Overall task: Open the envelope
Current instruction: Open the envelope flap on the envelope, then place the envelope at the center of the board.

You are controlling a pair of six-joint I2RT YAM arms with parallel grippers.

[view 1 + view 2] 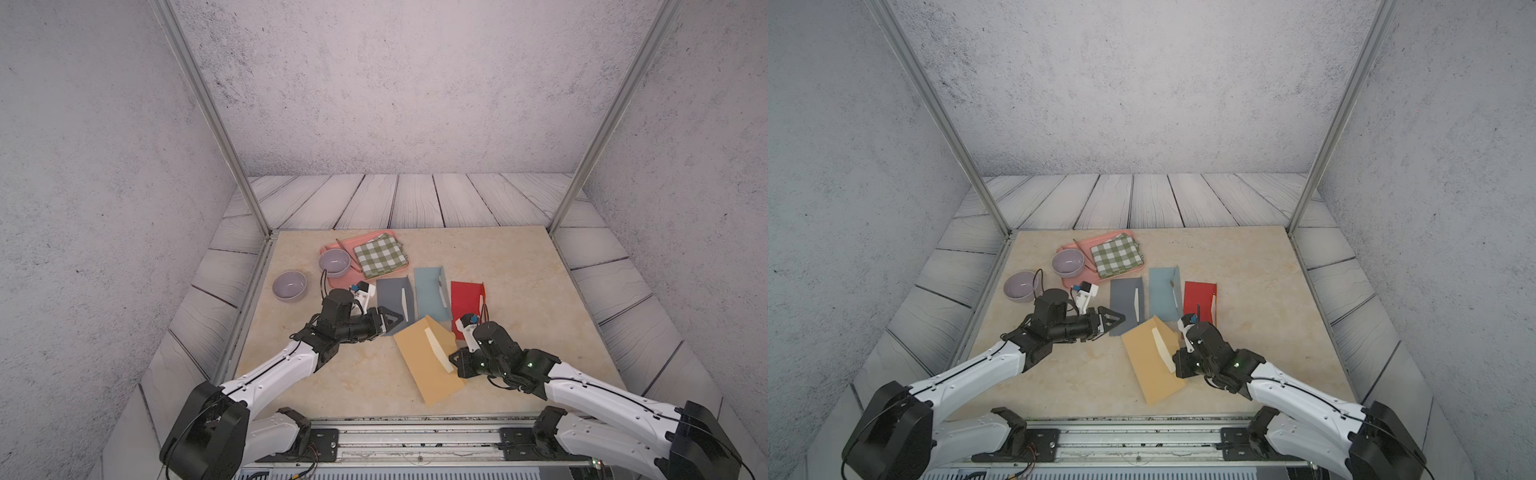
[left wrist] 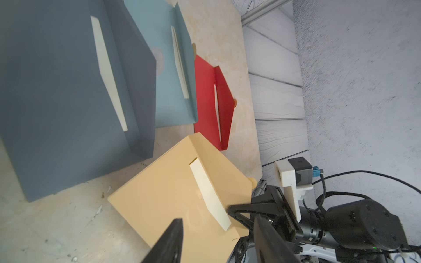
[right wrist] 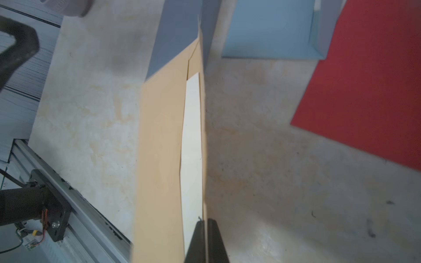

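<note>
The tan envelope (image 1: 424,370) (image 1: 1148,365) is held up over the front centre of the table, one corner overlapping the grey envelope. Its flap (image 1: 436,332) stands raised, showing a pale strip (image 2: 209,193) (image 3: 192,148) on its inner side. My right gripper (image 1: 454,359) (image 1: 1177,361) (image 3: 205,222) is shut on the flap's edge at the envelope's right side. My left gripper (image 1: 392,320) (image 1: 1115,319) (image 2: 217,220) hangs open just left of the envelope's far corner, with nothing between its fingers.
Behind the tan one lie three envelopes with open flaps: grey (image 1: 390,295), light blue (image 1: 430,297) and red (image 1: 465,299). At the back left are a pink tray (image 1: 332,249) with a green checked cloth (image 1: 380,253) and two lilac bowls (image 1: 334,262) (image 1: 289,284).
</note>
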